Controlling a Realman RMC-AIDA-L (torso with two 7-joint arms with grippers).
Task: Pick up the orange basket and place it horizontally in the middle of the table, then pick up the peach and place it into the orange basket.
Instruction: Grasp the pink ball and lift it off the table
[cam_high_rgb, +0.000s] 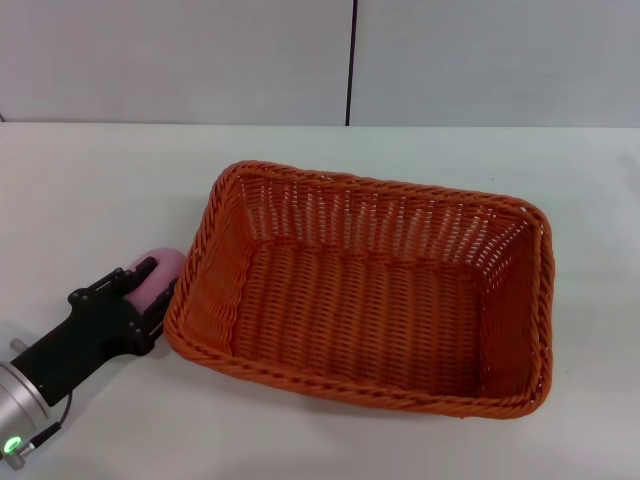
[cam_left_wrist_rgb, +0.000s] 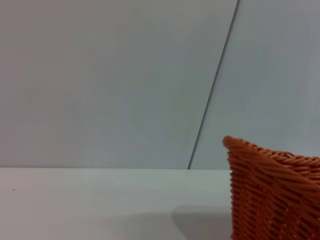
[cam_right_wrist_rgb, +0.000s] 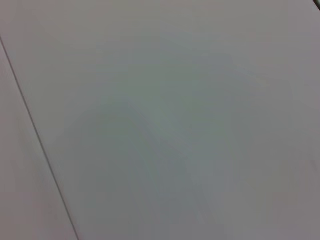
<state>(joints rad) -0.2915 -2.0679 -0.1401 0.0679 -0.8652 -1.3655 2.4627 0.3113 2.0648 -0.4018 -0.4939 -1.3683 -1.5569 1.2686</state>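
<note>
The orange basket (cam_high_rgb: 370, 295) lies lengthwise across the middle of the white table (cam_high_rgb: 90, 180), open side up and empty. The pink peach (cam_high_rgb: 163, 266) rests just outside the basket's left short wall. My left gripper (cam_high_rgb: 155, 285) reaches in from the lower left, its black fingers (cam_high_rgb: 141, 270) part open around the peach. In the left wrist view only a corner of the orange basket (cam_left_wrist_rgb: 275, 192), bare table (cam_left_wrist_rgb: 100, 205) and the grey wall show. The right gripper is out of view.
A grey panelled wall (cam_high_rgb: 200, 60) with a dark vertical seam (cam_high_rgb: 351, 60) stands behind the table. The right wrist view holds only a plain grey surface (cam_right_wrist_rgb: 175, 125) crossed by one thin line.
</note>
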